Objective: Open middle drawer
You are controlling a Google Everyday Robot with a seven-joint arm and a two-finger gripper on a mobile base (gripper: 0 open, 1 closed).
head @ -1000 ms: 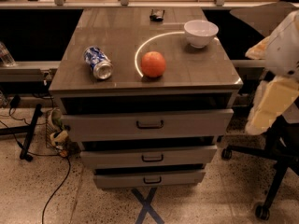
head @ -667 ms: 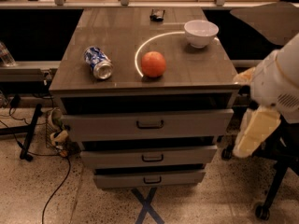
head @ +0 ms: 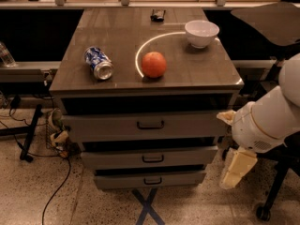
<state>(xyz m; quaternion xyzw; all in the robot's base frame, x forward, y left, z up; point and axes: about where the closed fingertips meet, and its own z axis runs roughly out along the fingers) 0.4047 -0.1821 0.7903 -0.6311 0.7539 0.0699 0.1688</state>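
Risk: three drawers look same. Claw (head: 238, 168) could grab top drawer (head: 108, 125) or bottom drawer (head: 117, 180) handle by mistake.
Risk: claw hangs low by cabinet (head: 117, 36) right side, about 4 o'clock from it. Swing in could bump corner.
Risk: hard pull shakes cabinet. Orange (head: 153, 64) and can (head: 99, 63), lying on side, may roll off.
Claw open or closed: cannot tell.
Middle drawer (head: 112, 158) looks shut. Sits at claw's 9 o'clock, near, not touching.

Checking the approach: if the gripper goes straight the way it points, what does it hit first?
Probably the floor: the gripper hangs right of the cabinet, pointing down, apart from the middle drawer. Depth is unclear.
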